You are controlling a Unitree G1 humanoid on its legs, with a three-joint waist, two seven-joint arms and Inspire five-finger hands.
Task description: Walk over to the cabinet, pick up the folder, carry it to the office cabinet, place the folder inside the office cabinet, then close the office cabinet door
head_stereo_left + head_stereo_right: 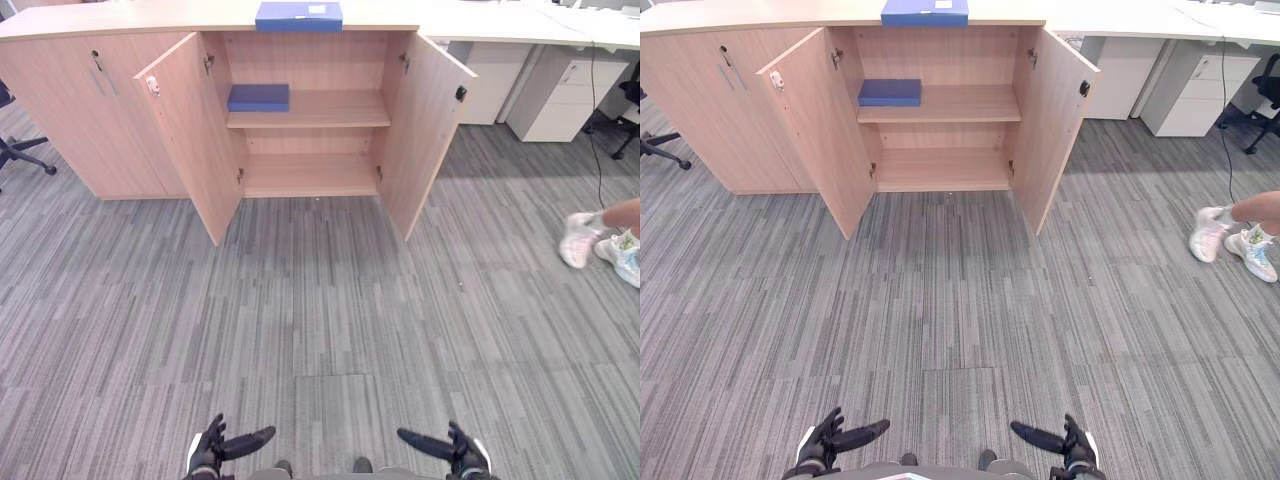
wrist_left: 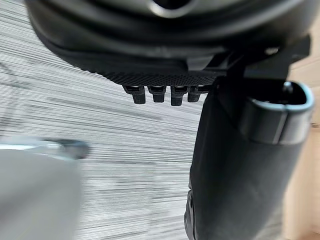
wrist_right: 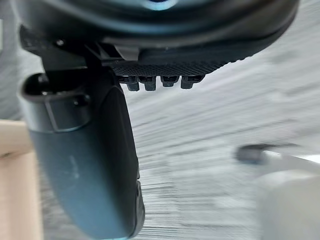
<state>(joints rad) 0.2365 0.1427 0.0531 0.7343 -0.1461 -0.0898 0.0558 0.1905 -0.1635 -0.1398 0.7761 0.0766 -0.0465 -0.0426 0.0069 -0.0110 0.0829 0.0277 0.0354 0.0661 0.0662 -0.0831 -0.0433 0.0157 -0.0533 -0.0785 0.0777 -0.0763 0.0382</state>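
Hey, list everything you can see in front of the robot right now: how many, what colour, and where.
folder: one, blue, on top of the cabinet, above the open compartment
flat item: one, blue, perhaps another folder, at the left of the upper shelf inside
cabinet: one, light wood, far side; two doors stand open
drawer units: two, white, under the desk, far right
chair parts: two, black, at the left and right edges
carpet: grey, striped
shoes: two, white, a person's, at the right
left hand: dark, open, low
right hand: dark, open, low
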